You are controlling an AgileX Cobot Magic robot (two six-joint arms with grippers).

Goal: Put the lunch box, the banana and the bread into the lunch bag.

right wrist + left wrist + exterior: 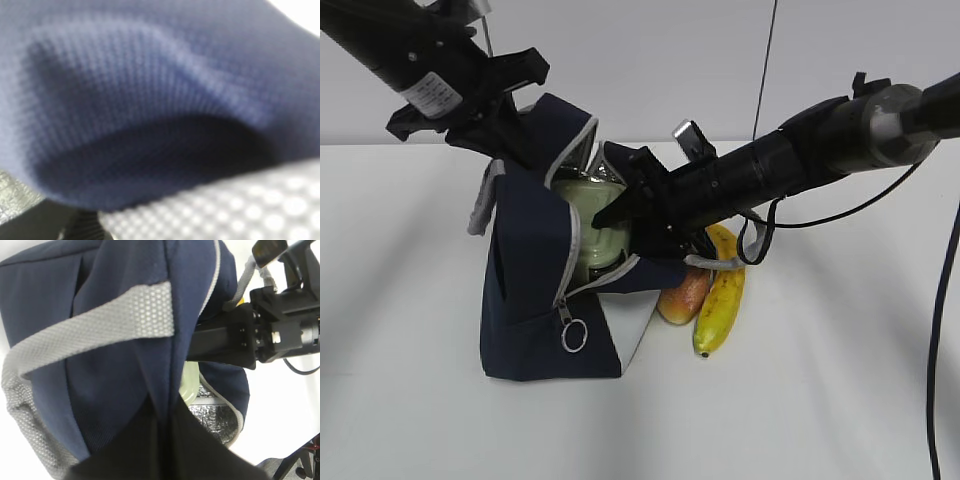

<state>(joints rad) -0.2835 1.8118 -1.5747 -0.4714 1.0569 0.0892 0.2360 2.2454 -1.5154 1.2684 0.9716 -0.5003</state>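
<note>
White table (840, 400); lunch box (588, 215) seemingly in right hand (610, 215)

You have a navy-blue lunch bag (525, 300) with a white side panel, grey zipper tape and a silver ring pull. Its handles are grey webbing with a fine dotted weave (100, 325), and the lining (215, 415) inside looks silvery and quilted. Through the opening you see the pale sage-green lunch box (592, 225). Beside the bag you'll find the banana (722, 295), yellow with brown speckles and a dark tip, and the bread (682, 295), reddish-brown. Both arms are black, and the counter (800, 400) is plain white.
</note>
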